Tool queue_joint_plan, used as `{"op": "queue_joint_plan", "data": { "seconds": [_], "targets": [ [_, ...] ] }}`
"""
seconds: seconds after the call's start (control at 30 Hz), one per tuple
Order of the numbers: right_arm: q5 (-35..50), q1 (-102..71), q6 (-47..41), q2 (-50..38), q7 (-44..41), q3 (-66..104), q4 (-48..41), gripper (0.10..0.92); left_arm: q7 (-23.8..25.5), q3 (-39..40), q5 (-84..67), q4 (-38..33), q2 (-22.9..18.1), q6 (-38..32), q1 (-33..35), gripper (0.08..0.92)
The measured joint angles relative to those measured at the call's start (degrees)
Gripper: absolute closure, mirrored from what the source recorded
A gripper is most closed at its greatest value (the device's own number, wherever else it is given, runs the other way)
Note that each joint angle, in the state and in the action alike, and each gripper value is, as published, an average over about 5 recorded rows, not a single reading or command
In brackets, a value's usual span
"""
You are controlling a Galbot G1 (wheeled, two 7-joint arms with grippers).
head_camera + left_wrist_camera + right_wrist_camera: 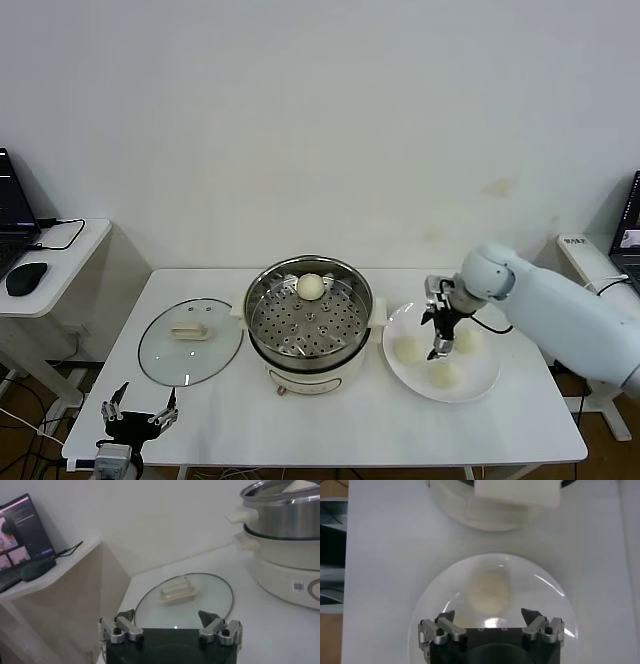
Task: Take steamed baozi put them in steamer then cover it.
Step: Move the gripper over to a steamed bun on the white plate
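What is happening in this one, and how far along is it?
A two-armed robot is moving steamed baozi from a white plate into a steamer. One bun already sits on the perforated tray; three remain on the plate. The right gripper hangs over the plate with jaws open and empty, above a bun. The glass lid lies flat on the table left of the steamer. The left gripper waits open at the table's near left edge.

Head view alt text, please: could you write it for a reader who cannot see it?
The right pincer, open, hangs over three cream-white buns on a flat white plate. A fourth bun sits in the steel steamer; its glass lid lies beside it, near the idle left pincer.
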Motion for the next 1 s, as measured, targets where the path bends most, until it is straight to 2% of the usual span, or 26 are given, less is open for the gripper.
{"op": "queue_joint_plan", "data": {
  "seconds": [1.0],
  "targets": [
    [-3.8, -2.9, 3.2, 6.6, 2.2, 1.2, -8.7, 0.203, 0.0, 0.2, 0.3, 2.5, -0.2, 0.0, -1.0, 0.177]
  ]
}}
